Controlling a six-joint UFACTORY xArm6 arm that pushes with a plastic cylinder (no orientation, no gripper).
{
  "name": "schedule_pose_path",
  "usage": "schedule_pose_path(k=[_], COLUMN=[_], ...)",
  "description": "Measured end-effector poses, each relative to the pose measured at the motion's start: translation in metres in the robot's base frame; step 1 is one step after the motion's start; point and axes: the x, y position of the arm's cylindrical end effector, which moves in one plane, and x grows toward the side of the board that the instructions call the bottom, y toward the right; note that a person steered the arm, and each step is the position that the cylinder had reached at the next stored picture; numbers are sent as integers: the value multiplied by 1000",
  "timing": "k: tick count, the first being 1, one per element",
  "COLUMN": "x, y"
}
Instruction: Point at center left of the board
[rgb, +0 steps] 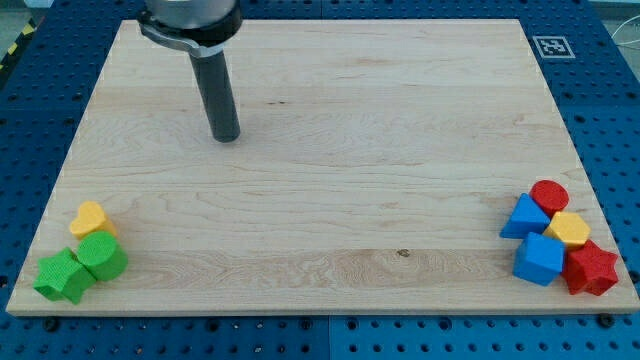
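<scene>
My tip rests on the wooden board in its upper left part, far from every block. At the bottom left corner lie a yellow heart block, a green cylinder block and a green star block. At the bottom right lie a red cylinder block, a blue triangle block, a yellow hexagon block, a blue cube block and a red star block.
A black and white marker tag sits at the board's top right corner. Blue perforated table surrounds the board.
</scene>
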Motion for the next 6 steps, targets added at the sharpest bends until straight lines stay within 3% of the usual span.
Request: schedule_pose_path(k=[2, 4, 6], x=[-14, 3, 14], y=[-45, -106, -121])
